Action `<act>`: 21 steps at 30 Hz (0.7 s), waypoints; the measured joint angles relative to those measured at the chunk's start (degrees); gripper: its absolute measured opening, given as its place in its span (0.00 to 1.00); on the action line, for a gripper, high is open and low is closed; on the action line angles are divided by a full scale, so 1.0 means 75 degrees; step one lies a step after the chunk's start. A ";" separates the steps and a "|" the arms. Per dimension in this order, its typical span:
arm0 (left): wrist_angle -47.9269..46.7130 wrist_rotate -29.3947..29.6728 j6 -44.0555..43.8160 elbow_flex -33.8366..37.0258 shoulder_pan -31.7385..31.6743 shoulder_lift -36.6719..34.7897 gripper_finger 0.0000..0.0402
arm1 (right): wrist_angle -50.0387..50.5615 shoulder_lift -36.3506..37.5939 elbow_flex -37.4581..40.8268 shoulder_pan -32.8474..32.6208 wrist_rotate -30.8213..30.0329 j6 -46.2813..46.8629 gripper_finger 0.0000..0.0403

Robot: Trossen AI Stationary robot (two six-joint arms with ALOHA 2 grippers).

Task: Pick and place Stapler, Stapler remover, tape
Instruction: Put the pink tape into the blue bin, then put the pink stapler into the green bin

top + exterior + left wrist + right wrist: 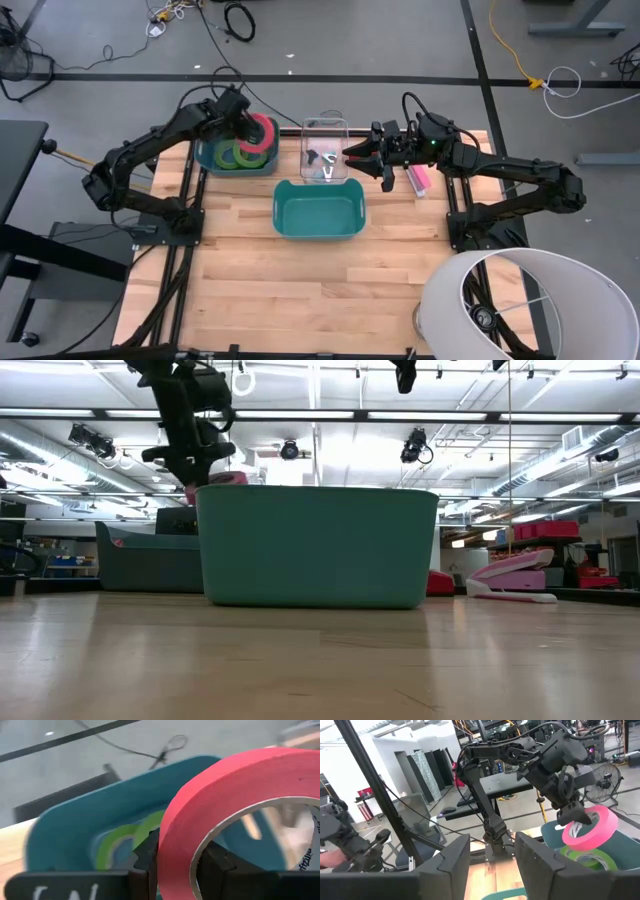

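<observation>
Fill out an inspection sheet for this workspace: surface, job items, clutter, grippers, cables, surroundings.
Surface: wooden table, front half bare.
Job's things: pink tape roll lifted over the blue bin; two green tape rolls lie in that bin; pink stapler on the table by the right arm; small dark items in the clear bin, too small to name; teal tub at centre, empty.
Clutter: nothing seen.
Grippers: left gripper shut on the pink tape roll; right gripper partly open near the clear bin.
Cables: loose cords on the floor behind the table.
Surroundings: white lampshade at the table's front right corner.
</observation>
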State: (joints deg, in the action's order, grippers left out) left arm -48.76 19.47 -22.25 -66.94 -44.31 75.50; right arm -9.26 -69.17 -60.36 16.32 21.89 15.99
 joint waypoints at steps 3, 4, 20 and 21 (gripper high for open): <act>-0.0273 0.0263 -0.0199 0.0000 -0.0102 0.0000 0.25 | 0.0000 0.0000 0.0000 0.0000 0.0000 0.0000 0.38; -0.0321 0.0287 -0.0198 0.0000 -0.0125 0.0000 0.25 | 0.0000 0.0000 0.0000 0.0000 0.0000 -0.0004 0.38; -0.0331 0.0313 -0.0602 0.0000 -0.0120 0.0000 0.52 | 0.0000 0.0000 0.0000 -0.0003 -0.0455 -0.0201 0.38; -0.0329 0.0313 -0.0610 0.0000 -0.0120 0.0000 0.54 | 0.0000 0.0000 0.0000 -0.0003 -0.0455 -0.0201 0.38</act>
State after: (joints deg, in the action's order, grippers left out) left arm -51.22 21.82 -26.83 -66.94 -45.21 75.50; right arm -9.26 -69.17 -60.36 16.29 18.48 14.48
